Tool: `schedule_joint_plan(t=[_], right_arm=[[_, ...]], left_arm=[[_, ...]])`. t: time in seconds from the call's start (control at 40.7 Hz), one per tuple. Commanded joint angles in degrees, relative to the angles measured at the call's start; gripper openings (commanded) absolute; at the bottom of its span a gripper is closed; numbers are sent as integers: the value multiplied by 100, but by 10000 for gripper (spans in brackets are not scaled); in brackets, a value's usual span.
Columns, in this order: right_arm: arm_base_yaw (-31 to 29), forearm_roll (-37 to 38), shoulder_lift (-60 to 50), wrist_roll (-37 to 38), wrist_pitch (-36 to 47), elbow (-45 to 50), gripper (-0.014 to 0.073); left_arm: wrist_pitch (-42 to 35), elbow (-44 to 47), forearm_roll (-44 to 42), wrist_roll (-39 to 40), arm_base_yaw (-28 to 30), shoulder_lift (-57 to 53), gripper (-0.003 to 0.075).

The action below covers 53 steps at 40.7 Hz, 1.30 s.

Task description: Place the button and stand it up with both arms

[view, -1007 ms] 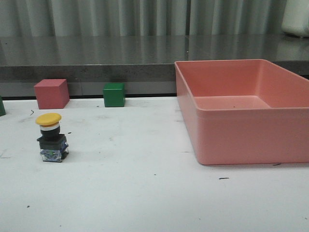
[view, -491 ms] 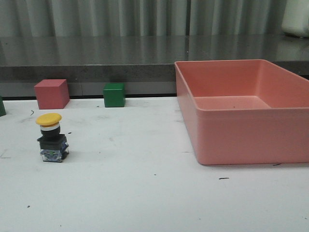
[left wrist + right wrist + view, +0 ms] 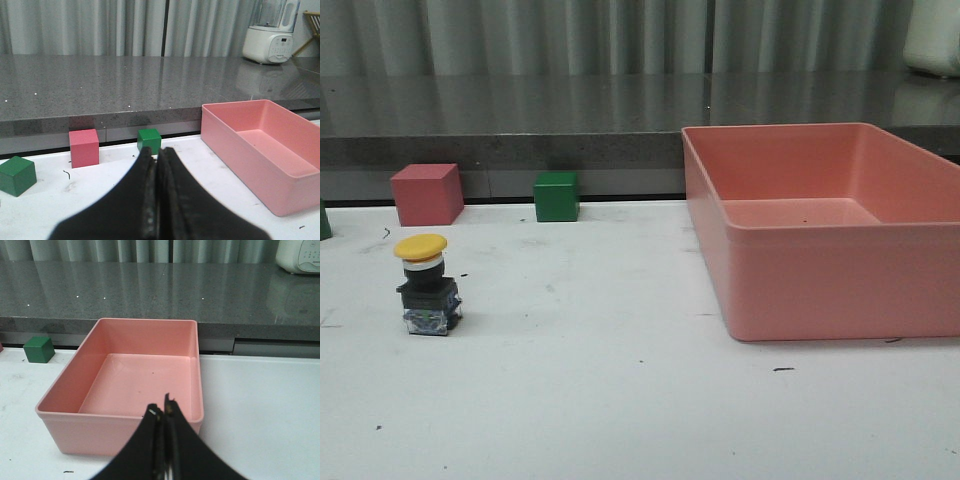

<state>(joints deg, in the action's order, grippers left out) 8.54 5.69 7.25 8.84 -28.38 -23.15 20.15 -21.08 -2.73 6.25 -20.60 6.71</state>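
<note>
The button (image 3: 425, 285) stands upright on the white table at the left in the front view, yellow cap up, black body on a clear bluish base. Neither arm shows in the front view. In the left wrist view my left gripper (image 3: 157, 151) is shut with nothing between its fingers, held above the table and facing the cubes; the button is out of that view. My right gripper (image 3: 162, 411) is also shut and empty, hovering near the front wall of the pink bin (image 3: 120, 426).
The large pink bin (image 3: 820, 290) takes up the table's right side. A red cube (image 3: 426, 194) and a green cube (image 3: 556, 196) sit at the back edge below a grey counter. Another green cube (image 3: 17, 175) lies further left. A white blender (image 3: 269, 31) stands on the counter.
</note>
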Motion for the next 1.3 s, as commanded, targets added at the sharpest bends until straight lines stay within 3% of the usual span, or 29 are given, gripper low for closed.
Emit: schedule_joint_plan(t=[0.0, 0.688, 0.885, 1.081, 1.278], right_arm=[[-32, 92, 67, -66, 487, -149, -62], [-32, 92, 67, -66, 487, -149, -62], [-32, 92, 67, -66, 487, -149, -62], [-32, 92, 67, -66, 484, -149, -62], [-32, 92, 67, -66, 484, -149, -62]], left_arm=[[-512, -148, 25, 49, 5, 65, -20], [-582, 109, 120, 49, 66, -74, -20], [-672, 1017, 423, 49, 778, -861, -20], [-799, 1552, 539, 49, 1585, -831, -20], [-1513, 2153, 539, 49, 2021, -831, -20]])
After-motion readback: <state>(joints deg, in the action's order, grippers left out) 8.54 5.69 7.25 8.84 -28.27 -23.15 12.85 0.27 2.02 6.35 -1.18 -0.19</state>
